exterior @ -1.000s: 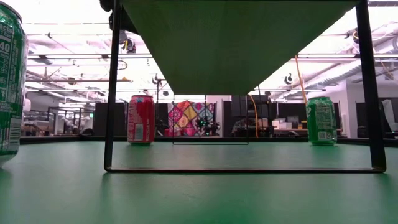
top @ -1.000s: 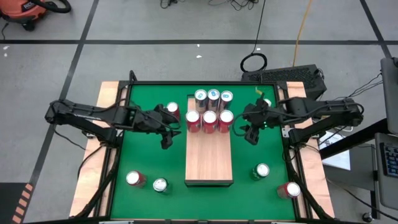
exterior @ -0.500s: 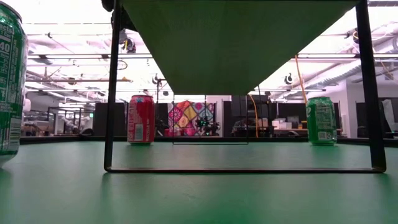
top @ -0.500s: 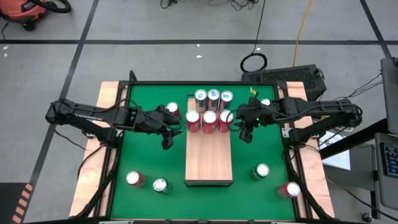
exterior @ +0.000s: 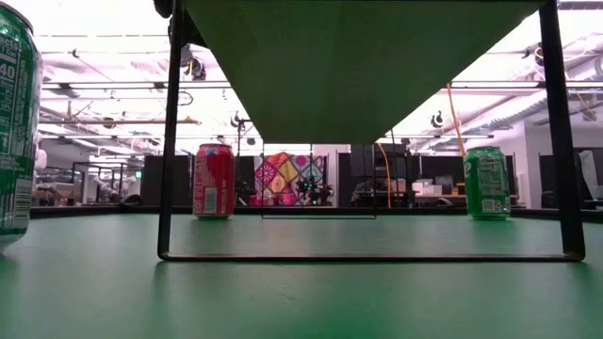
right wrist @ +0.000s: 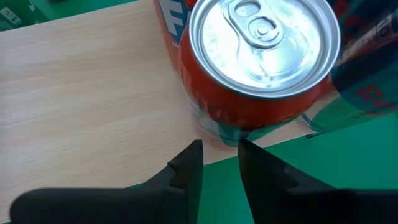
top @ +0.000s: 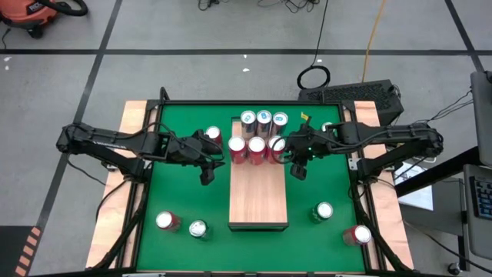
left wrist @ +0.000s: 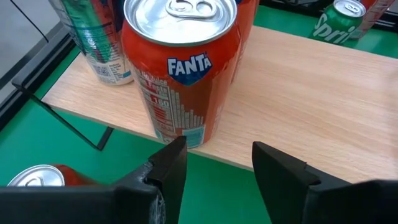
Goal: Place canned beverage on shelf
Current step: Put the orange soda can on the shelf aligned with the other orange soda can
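The shelf is a pale wooden block on thin black legs in the middle of the green table. Several cans stand in two rows at its far end. My left gripper hovers open at the shelf's left edge, facing an orange Fanta can without touching it. My right gripper hovers at the shelf's right edge in front of a red can. Its fingers stand a narrow gap apart with nothing between them.
A red can stands on the table left of the shelf. More cans stand near the front: red and green at the left, green and red at the right. The low view looks under the shelf.
My right gripper has moved toward the table's left, up to the shelf's right edge and the red can there, sinking a little. The left arm and the other cans have kept still, but the front row of red cans on the shelf has shifted a little to the left.
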